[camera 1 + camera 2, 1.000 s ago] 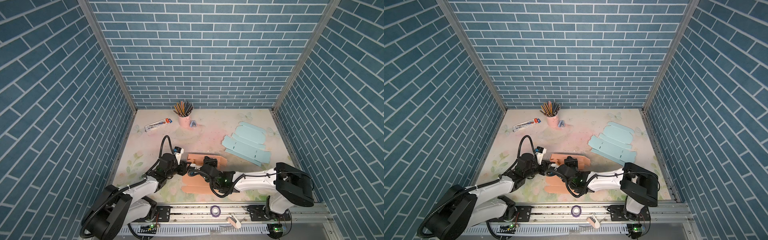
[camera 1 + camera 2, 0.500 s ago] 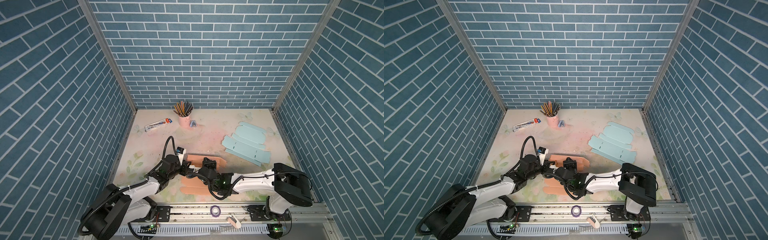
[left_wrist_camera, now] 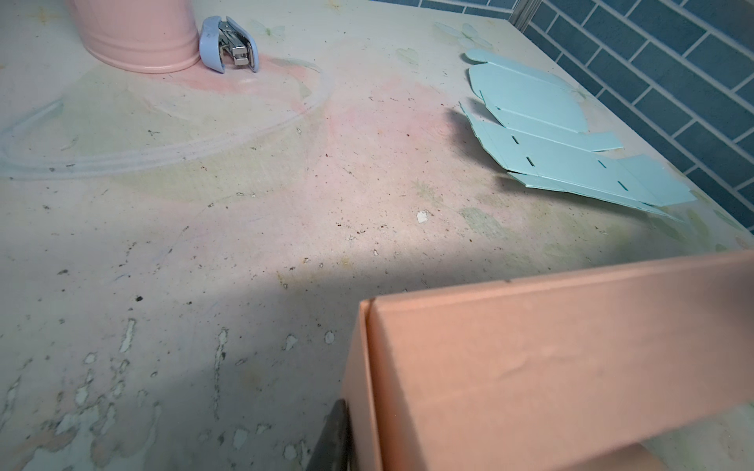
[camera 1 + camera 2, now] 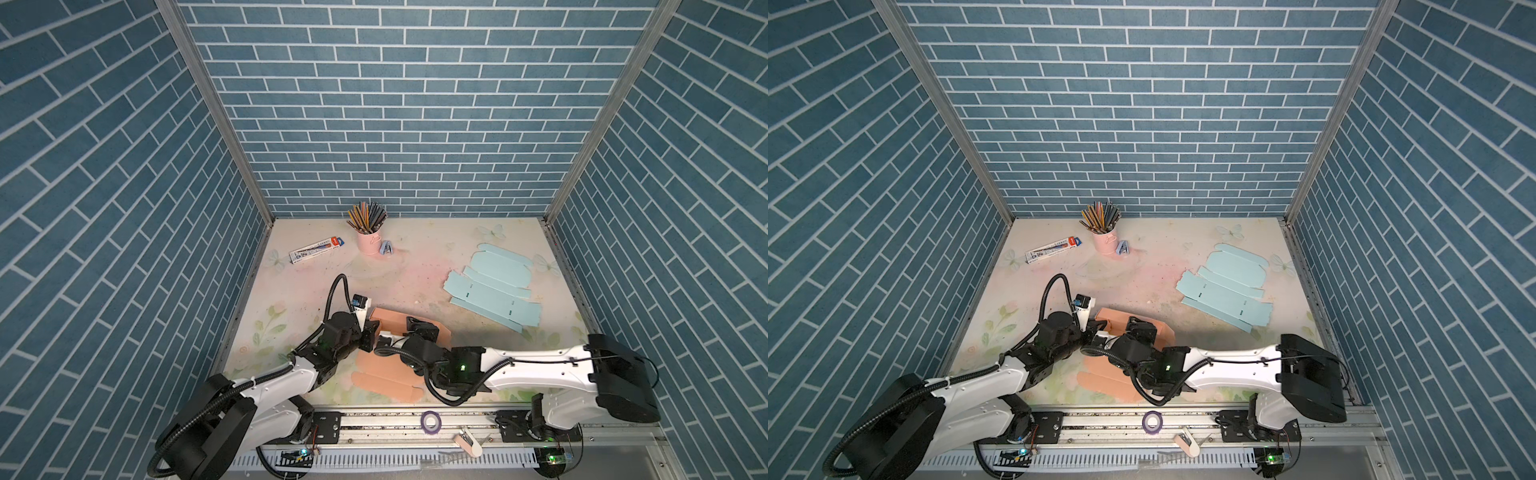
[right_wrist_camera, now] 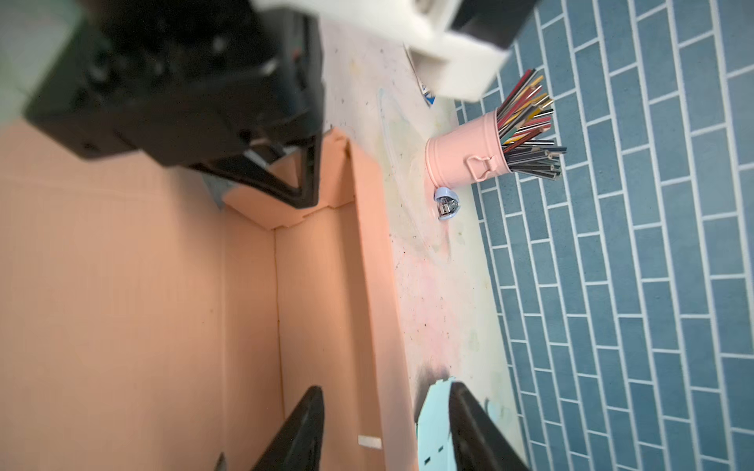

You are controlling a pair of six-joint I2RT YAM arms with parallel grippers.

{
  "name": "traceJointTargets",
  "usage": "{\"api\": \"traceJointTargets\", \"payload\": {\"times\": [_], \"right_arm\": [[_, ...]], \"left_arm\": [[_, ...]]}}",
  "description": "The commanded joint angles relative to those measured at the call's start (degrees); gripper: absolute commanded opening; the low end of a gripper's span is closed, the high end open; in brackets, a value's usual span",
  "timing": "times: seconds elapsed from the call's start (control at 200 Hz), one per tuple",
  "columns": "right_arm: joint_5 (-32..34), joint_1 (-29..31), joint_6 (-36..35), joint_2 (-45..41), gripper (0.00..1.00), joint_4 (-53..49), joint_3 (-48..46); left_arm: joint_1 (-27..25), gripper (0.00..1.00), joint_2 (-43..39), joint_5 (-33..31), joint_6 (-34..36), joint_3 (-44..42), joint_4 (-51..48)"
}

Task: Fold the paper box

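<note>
paper box (image 4: 384, 371) half-raised on desk (image 4: 415, 266), front centre, between both arms | left end effector (image 4: 370, 337) narrow at an end wall, grip unclear | right end effector (image 5: 383, 389) wide, astride long wall | light, creasable card: pinch walls near folds, gently

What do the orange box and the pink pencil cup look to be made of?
Orange box: thin paperboard with a matte finish; crisp creases and cut tab edges show. Pink pencil cup: probably painted metal with a soft sheen, judging by its ridged band and small attached handle; coated plastic cannot be ruled out.
</note>
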Motion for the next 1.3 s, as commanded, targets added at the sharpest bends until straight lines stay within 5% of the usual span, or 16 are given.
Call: {"api": "traceJointTargets", "payload": {"times": [0.0,0.18,0.405,0.56,0.955,1.295], "right_arm": [[-7.9,0.3,14.3,-6.4,0.59,-7.8,1.4],[-16.6,-1.6,24.5,-11.4,0.72,-12.9,4.3],[-38.8,-19.8,41.5,-11.4,0.70,-14.4,9.5],[-50.8,-27.1,44.8,-3.6,0.70,-13.9,14.0],[-63.8,-29.6,46.9,12.5,0.68,-10.4,18.2],[-65.7,-29.8,50.2,16.1,0.58,-7.7,16.3]], "left_arm": [[-0.4,0.19,-1.7,-1.1,1.1,-0.8,1.3],[-0.4,0.19,-2.1,-1.5,2.4,-0.5,0.3],[-0.4,0.19,-3.0,-1.9,3.0,-0.7,0.5],[-0.5,0.19,-2.6,-1.2,3.1,-0.7,1.3],[-1.0,0.20,-0.9,-1.1,3.1,-0.1,2.5],[-1.0,0.20,3.6,-2.5,2.6,-0.6,7.4]]}}
